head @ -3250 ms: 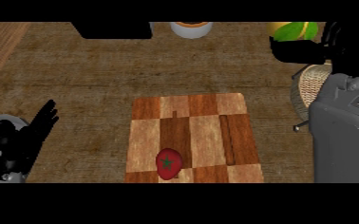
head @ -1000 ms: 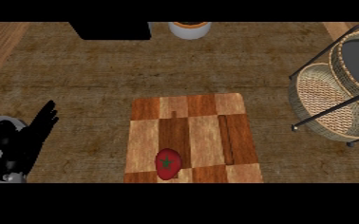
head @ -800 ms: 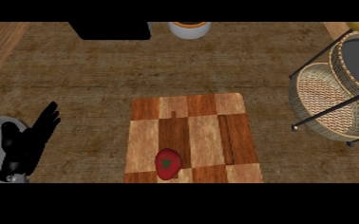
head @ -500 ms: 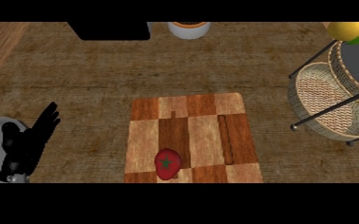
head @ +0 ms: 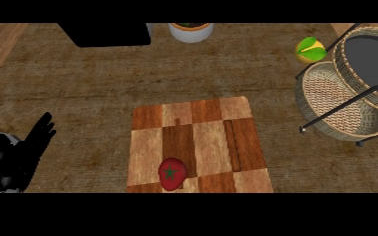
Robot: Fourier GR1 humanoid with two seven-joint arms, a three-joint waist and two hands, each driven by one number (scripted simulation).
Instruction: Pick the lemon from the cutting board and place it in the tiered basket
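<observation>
— What is changing over by the basket?

— The lemon point(head: 311, 49) is now showing on the counter point(head: 96, 85), lying just beside the upper left rim of the tiered basket point(head: 332, 102). Half a second ago only a sliver of it was peeking in at the top right edge; a second ago it was not showing at all. It is sitting outside the wicker, not inside either tier, as far as I am seeing.

— And the right hand?

— It is not appearing anywhere now. About three seconds back it was up in that corner with the lemon; now nothing is holding the fruit.

— The left hand?

— The left hand point(head: 26, 152) is resting at the lower left edge, fingers straight and relaxed, holding nothing, same place as before.

— The cutting board?

— The cutting board point(head: 196, 145) is carrying only a tomato point(head: 172, 173) near its bottom edge. The lemon is well apart from it.

— Your reading for the task?

— I am judging the lift as done and the placing as not done: the lemon is lying next to the basket instead of in it. A white pot point(head: 191, 31) and a dark box point(head: 107, 34) are standing along the far edge, unaffected.
</observation>
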